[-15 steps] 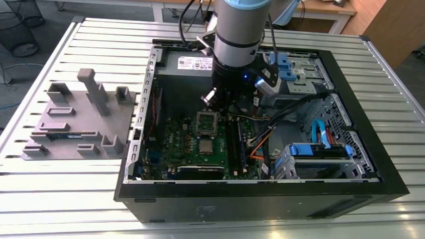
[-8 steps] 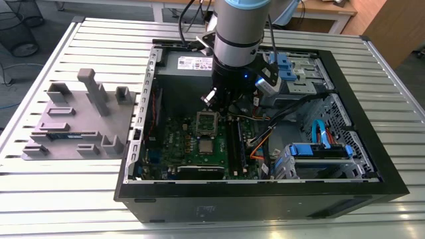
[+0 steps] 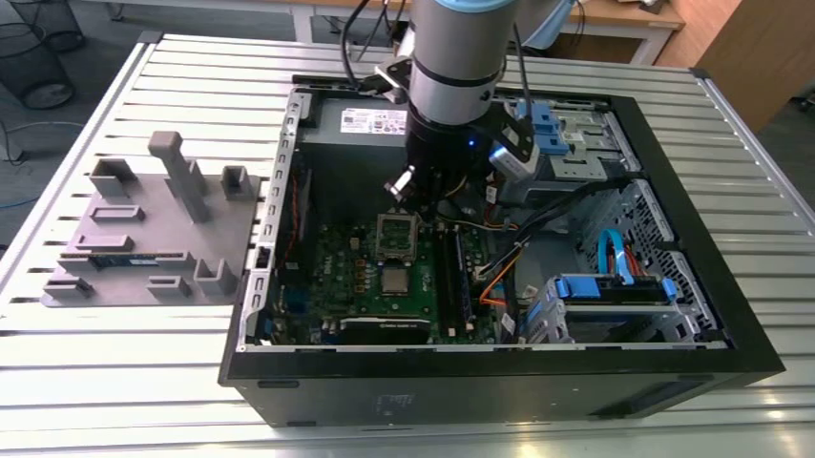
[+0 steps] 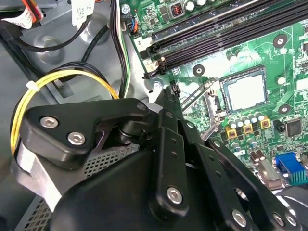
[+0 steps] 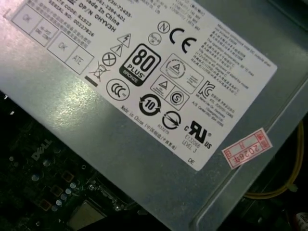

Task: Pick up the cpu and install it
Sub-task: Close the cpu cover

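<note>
**A:** where's the small flat square silver-topped cpu sitting?

**B:** it's lying flat on the green motherboard, just past the open silver metal frame from the black gripper. Can't tell if the gripper's gaping or pinching.

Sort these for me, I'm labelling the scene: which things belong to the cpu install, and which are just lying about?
Job in hand:
- cpu, in its socket
- socket frame
- motherboard
- gripper, above the board

Lying about:
- tray outside the case
- memory stick in the tray
- power supply
- yellow cable
</note>
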Tool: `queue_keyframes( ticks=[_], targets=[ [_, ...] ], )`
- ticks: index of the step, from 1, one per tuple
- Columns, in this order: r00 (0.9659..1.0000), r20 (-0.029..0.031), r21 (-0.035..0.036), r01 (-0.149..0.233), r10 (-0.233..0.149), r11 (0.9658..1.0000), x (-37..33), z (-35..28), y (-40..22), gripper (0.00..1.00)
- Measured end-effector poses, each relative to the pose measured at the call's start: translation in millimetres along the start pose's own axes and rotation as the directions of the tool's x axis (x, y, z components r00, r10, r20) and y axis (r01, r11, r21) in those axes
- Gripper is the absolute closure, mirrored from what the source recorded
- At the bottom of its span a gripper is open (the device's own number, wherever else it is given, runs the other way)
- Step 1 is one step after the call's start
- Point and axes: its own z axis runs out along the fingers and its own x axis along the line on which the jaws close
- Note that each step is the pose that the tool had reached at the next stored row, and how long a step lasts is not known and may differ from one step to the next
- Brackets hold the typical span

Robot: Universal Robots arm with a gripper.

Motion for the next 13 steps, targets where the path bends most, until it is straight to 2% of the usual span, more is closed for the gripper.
queue_keyframes(
  ticks=[7,13],
  targets=[
    [1.0000,0.0030,0.0022,0.007,-0.007,1.0000,3.1,-0.7,2.4,0.89],
    [0.9999,0.0056,0.0008,0.011,-0.011,0.9999,3.5,-5.2,2.9,0.89]
  ],
)
